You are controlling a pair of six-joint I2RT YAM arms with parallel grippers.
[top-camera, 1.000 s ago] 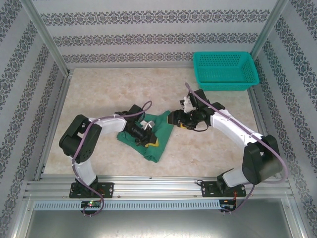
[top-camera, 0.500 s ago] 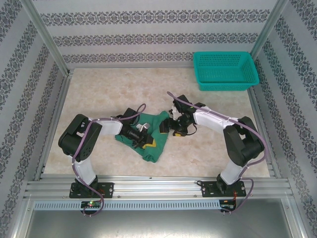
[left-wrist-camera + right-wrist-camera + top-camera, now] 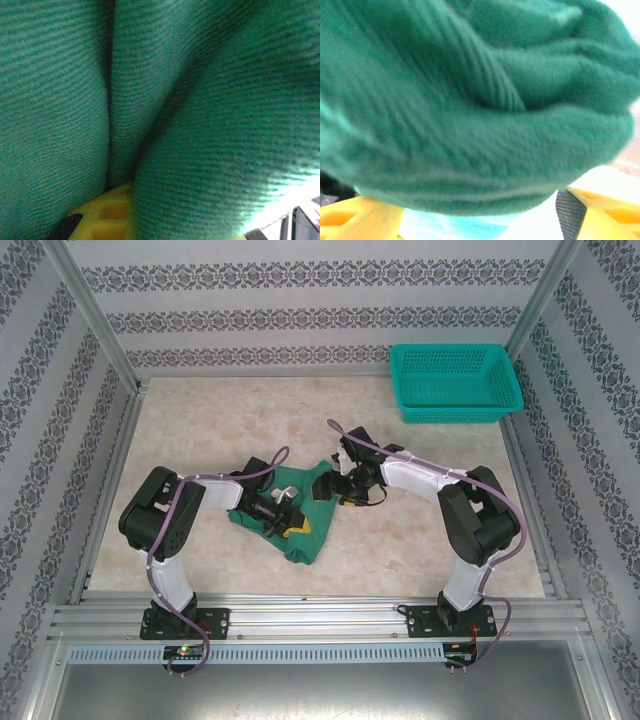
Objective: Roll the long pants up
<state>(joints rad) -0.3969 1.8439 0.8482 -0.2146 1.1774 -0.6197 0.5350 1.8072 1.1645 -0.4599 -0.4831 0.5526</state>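
- Since the work calls for a flat bed to roll against, the table (image 3: pixel 200 430) carries everything, and the cloth sits at its middle, between the two arms.
- The teal basket (image 3: pixel 460 412) stands at the far right corner, well apart from the cloth. It plays no part at this stage.
- The long pants (image 3: pixel 308 535) lie gathered into a compact, thick bundle at the middle of the table, nearer the left arm. In the right wrist view the cloth (image 3: pixel 470 125) shows stacked, rounded layers. I judge the roll well advanced but loose, with a flap trailing toward the near side.
- The left gripper (image 3: pixel 283 518) rests on the bundle's left part with its jaws together. In the left wrist view, creased cloth (image 3: pixel 200 125) presses right down to a yellow finger pad (image 3: pixel 107 217). I judge it is pinching a fold to anchor that end so the roll cannot unwind.
- The right gripper (image 3: pixel 335 485) meets the bundle's far right edge with its jaws wide apart. In its own view the gripper (image 3: pixel 480 222) straddles the underside of the roll and is not clamped on it. I judge this a placing for a fresh hold.
- Risk: the loose layers may slump if the anchor slips.
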